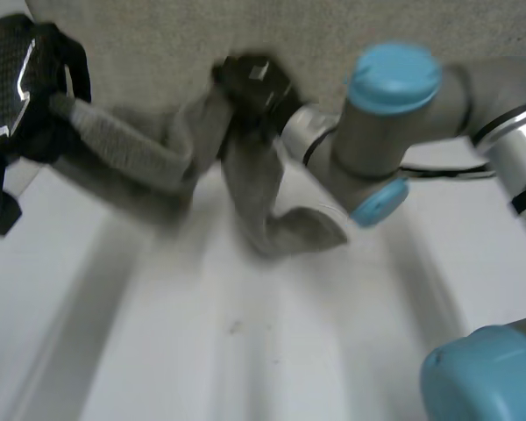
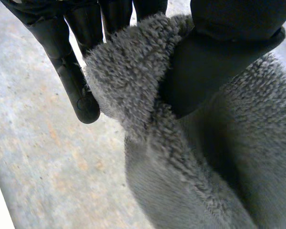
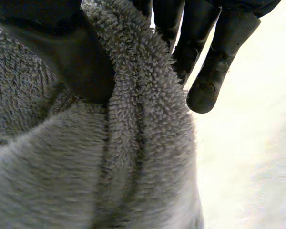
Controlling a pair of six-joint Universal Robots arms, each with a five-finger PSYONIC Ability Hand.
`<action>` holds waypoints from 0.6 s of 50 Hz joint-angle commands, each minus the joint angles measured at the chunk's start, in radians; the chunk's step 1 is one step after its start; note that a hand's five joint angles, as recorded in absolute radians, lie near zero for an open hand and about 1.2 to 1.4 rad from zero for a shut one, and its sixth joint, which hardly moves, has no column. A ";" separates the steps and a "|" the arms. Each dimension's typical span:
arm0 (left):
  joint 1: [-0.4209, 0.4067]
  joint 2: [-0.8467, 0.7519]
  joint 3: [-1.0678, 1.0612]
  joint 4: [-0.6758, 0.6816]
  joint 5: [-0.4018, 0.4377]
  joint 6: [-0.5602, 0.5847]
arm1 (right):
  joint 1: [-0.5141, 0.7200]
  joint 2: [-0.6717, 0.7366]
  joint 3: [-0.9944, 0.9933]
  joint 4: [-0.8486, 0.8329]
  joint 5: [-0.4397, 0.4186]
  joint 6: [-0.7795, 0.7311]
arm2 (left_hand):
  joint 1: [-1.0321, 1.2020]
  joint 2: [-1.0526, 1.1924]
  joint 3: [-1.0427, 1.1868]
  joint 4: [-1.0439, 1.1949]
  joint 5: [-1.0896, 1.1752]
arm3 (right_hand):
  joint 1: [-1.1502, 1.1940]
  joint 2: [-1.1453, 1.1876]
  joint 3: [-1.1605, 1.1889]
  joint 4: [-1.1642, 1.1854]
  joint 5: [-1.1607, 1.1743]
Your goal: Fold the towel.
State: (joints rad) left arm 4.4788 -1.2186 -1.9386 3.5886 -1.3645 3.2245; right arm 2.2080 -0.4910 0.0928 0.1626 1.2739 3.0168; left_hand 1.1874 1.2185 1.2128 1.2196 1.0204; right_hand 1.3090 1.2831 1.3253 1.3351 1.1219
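Seemingly limp and light, the towel [image 1: 250, 197] is pinched at its edge by the left hand [image 1: 35, 88] and the right hand [image 1: 254, 81], upper frame.

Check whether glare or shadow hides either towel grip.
Right wrist view: the table beside the right robot hand is washed out bright, yet the towel pinched under its thumb reads plainly. Left wrist view: even light where the left robot hand pinches. Head view: only a soft shadow under the hanging towel.
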 commanded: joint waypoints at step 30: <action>-0.116 -0.829 0.337 0.154 -0.242 0.003 | -0.094 -0.256 1.021 0.057 -0.058 -0.572 | 0.209 0.178 0.184 0.177 0.201 | -1.098 -1.072 -1.115 -1.124 -1.086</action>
State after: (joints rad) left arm 4.3569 -2.0495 -1.4830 3.7407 -1.6223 3.2258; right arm 2.1125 -0.7591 0.9471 0.2251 1.2015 2.5467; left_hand 1.1875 1.2187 1.2149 1.2196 1.0204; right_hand 1.0952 1.0705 1.1077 1.1284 0.9336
